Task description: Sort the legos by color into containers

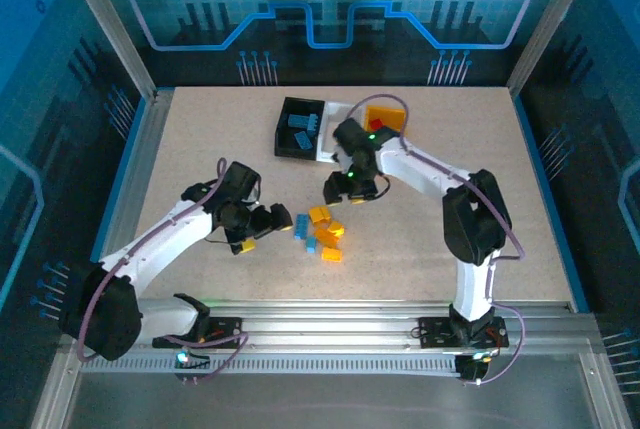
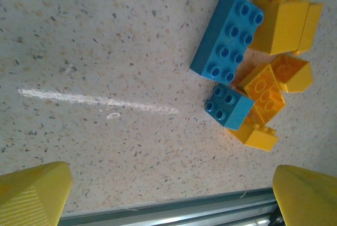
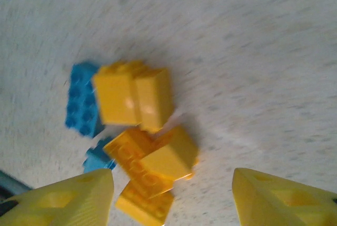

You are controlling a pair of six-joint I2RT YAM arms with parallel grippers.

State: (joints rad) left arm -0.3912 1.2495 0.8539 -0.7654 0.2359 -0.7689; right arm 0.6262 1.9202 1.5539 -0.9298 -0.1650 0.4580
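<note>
We take the pile of loose legos (image 1: 320,234) on the speckled table (image 1: 200,149) as our mark. It is a tight huddle of glossy studded bricks in blue and orange-yellow. A long blue brick (image 2: 227,36) with eight studs touches a blocky orange-yellow brick (image 2: 279,23). A short blue brick (image 2: 229,106) with four studs rests against the orange-yellow ones under it.

Beyond the pile and well apart from it stand the containers, joined in a row: a black bin (image 1: 284,129), a white bin (image 1: 328,152) and a yellow-orange bin (image 1: 392,109).

The left arm reaches in low from the pile's left. The left gripper (image 1: 268,229) sits just beside the pile, its yellow fingers (image 2: 34,194) spread wide and empty. The right arm bends back from the pile's right. The right gripper (image 1: 355,192) points down just beyond the pile, on the bins' side, with its fingers (image 3: 79,199) apart and gripping nothing (that view is blurred).

We count two blue bricks in the pile and about five orange-yellow, though overlaps hide the exact number. There are three bins. Several blue bricks (image 1: 303,127) lie in the black one, and a red piece (image 1: 376,124) lies in the yellow-orange one.
</note>
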